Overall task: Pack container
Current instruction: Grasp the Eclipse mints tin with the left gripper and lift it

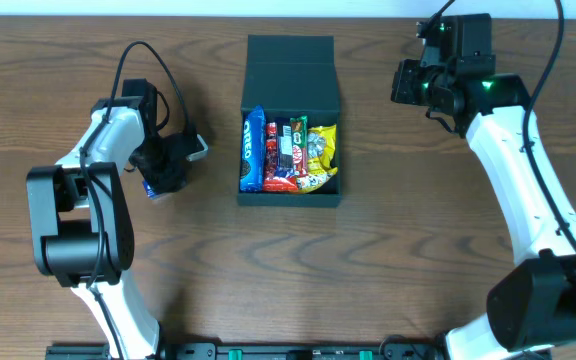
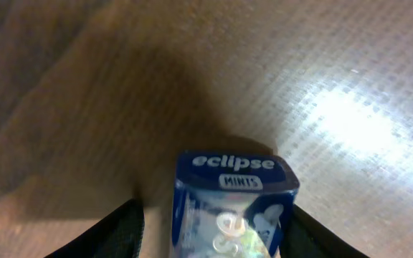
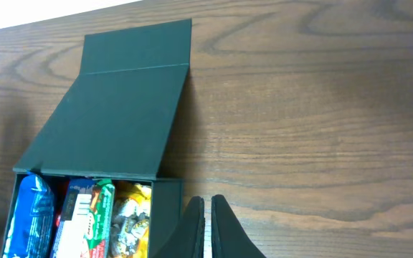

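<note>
Step in hand: picking up the next item for packing.

- The container (image 1: 290, 197) sits mid-table, with its flap lid laid back on the far side. Snack packets (image 1: 288, 155) fill it side by side.
- The left gripper (image 2: 217, 215) is well to the left of the container, over an eclipse mints box (image 2: 235, 179). The box stands between the fingers (image 2: 124, 229). A strip of table (image 1: 418, 220) shows on one side of it, so I cannot tell whether the fingers are clamped on it or merely flanking it.
- The right gripper (image 3: 206, 215) is off the far right corner of the container, fingers pressed together and holding nothing.

Next move, my judgement: confirm a firm hold on the mints box, then lift it and carry it right over the open container. The packets leave little room, so the box probably needs to go in edge-on or on top of them.
</note>
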### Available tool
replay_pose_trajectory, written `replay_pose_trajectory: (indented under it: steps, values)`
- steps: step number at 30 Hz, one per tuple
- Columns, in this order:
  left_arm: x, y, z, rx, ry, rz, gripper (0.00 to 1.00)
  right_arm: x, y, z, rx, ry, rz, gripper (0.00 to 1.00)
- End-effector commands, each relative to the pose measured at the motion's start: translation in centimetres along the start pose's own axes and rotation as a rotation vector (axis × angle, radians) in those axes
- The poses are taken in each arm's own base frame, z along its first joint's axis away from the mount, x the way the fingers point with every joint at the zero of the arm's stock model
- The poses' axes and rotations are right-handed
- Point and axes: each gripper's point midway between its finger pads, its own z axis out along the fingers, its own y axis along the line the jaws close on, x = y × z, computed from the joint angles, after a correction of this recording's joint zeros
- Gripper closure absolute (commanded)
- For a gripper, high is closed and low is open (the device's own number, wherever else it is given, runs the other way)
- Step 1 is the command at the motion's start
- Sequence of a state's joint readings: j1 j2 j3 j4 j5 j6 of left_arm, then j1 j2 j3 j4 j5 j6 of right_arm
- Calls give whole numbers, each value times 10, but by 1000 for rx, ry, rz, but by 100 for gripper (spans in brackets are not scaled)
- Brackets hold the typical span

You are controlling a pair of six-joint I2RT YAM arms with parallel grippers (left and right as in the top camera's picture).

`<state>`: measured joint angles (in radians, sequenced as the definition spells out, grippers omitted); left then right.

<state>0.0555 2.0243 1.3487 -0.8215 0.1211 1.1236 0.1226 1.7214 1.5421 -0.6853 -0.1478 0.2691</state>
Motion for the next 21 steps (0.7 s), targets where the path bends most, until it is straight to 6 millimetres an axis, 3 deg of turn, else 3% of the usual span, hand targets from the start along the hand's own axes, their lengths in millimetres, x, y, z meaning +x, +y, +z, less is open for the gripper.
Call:
replay_pose_trajectory:
  steps: [1, 10, 21]
  values:
    - [0, -1, 7, 12, -5, 4, 41, 1, -4, 3, 13, 3, -12, 94]
    - [-1, 2, 7, 3, -10, 4, 45, 1, -4, 3, 13, 3, -12, 94]
    - [-1, 1, 7, 3, -9, 4, 65, 1, -4, 3, 13, 2, -12, 93]
